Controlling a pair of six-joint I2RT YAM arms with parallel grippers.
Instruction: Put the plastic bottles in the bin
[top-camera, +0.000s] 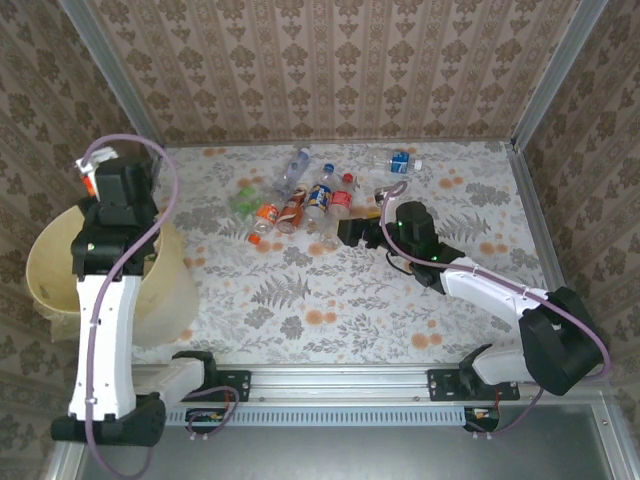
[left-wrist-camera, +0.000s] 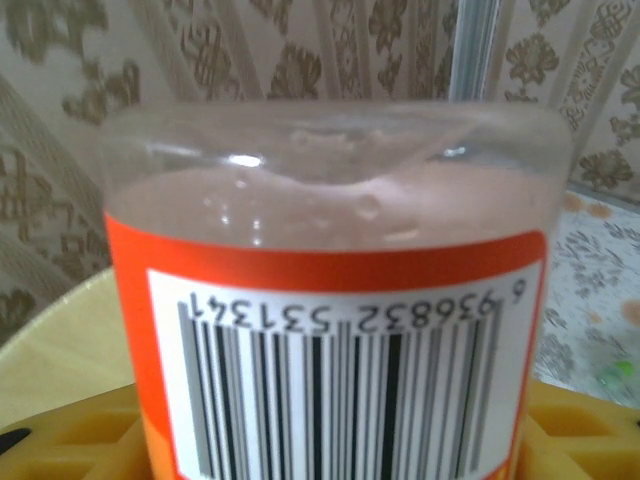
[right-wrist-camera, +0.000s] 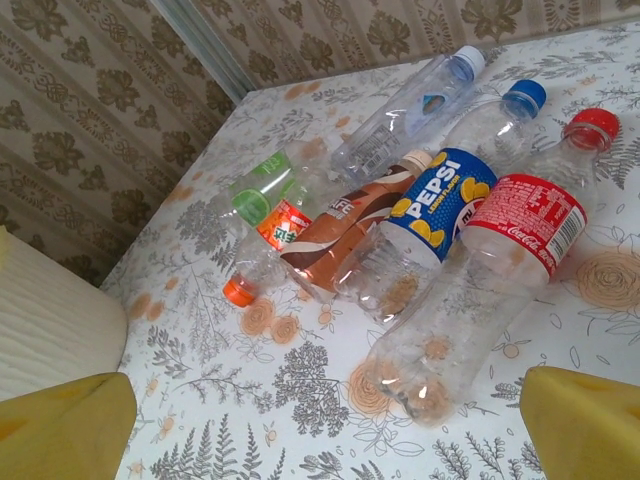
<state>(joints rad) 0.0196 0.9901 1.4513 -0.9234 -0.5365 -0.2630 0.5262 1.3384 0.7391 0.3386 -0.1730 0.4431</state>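
Top external view has the left tool (top-camera: 100, 175) raised over the far edge of the large, round, pale yellow plastic bin (top-camera: 45, 262), which stands at the left of the floral tabletop (top-camera: 400, 310). The tool is closed part-way around a clear plastic bottle with an orange label and barcode (left-wrist-camera: 330, 300), held between its yellow pads. In the left wrist view the bottle's long axis runs straight out from the tool. Its clear, rounded end points away, and I judge that end to be the base, since no cap shows.

The right tool (right-wrist-camera: 320, 450) is spread fully apart and holds nothing. It is held well above the tabletop, just beside the heap of clear plastic bottles (top-camera: 300, 200) lying mid-tabletop. The red-labelled bottle (right-wrist-camera: 520, 225) and the blue-labelled bottle (right-wrist-camera: 440, 205) lie side by side, touching, with bases toward the tool and caps pointing away.

Risks, as I judge them:
- The left tool looks close to the bin's rim rather than over its centre. A release here could glance off the thin wall and fall outside.
- The bottles on the tabletop are round and bunched. A tool closing across the nearest one could pinch its neighbour too, or set the heap rolling.
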